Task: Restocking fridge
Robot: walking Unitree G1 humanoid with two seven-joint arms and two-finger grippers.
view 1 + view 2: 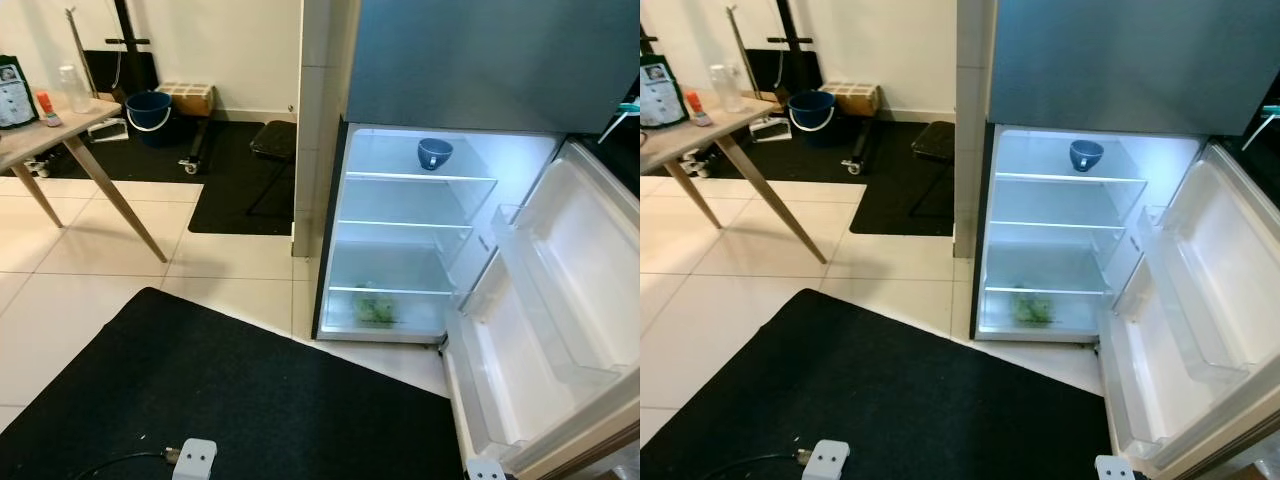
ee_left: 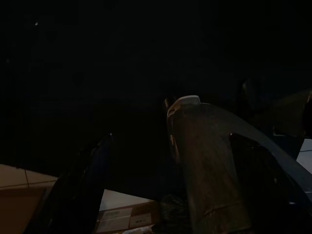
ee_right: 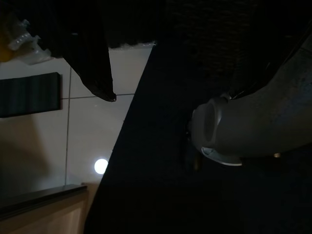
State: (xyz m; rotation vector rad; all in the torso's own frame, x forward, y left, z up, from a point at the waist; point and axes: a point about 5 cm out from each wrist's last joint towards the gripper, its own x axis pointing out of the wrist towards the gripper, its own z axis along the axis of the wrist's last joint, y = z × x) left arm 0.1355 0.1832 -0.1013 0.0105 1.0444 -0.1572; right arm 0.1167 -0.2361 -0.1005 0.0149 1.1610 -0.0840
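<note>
- I stand on a black floor mat [image 1: 200, 390], facing the open fridge [image 1: 400, 235] at about one o'clock in my head view; its door [image 1: 560, 340] is swung wide toward three o'clock.
- Inside, a blue cup [image 1: 435, 152] sits on the top shelf [image 1: 420, 177], toward the front and right of centre.
- Something green, likely bagged vegetables [image 1: 376, 308], lies in the bottom compartment; it is too blurred to name for certain.
- The middle shelf [image 1: 400, 224] and the door racks [image 1: 500, 270] look bare, so I judge the restocking barely begun, with most of the fridge left to fill.
- My left hand [image 2: 146, 195] hangs low in deep shade in the left wrist view; two dark fingers [image 2: 78, 190] can be made out, wide apart, but I cannot tell whether they hold anything.
- My right hand [image 3: 97, 58] also hangs idle over the mat edge and pale floor tiles [image 3: 87, 131]; two dark fingers show, wide apart, and I cannot tell whether this hand is carrying anything.
- At ten o'clock a wooden bench [image 1: 60, 135] carries a clear bottle [image 1: 72, 88], a dark packet [image 1: 14, 92] and a small red-topped item [image 1: 47, 108]; these may be stock to fetch, though that is only my guess.
- A blue bucket [image 1: 149, 112] stands by the far wall at eleven o'clock.
</note>
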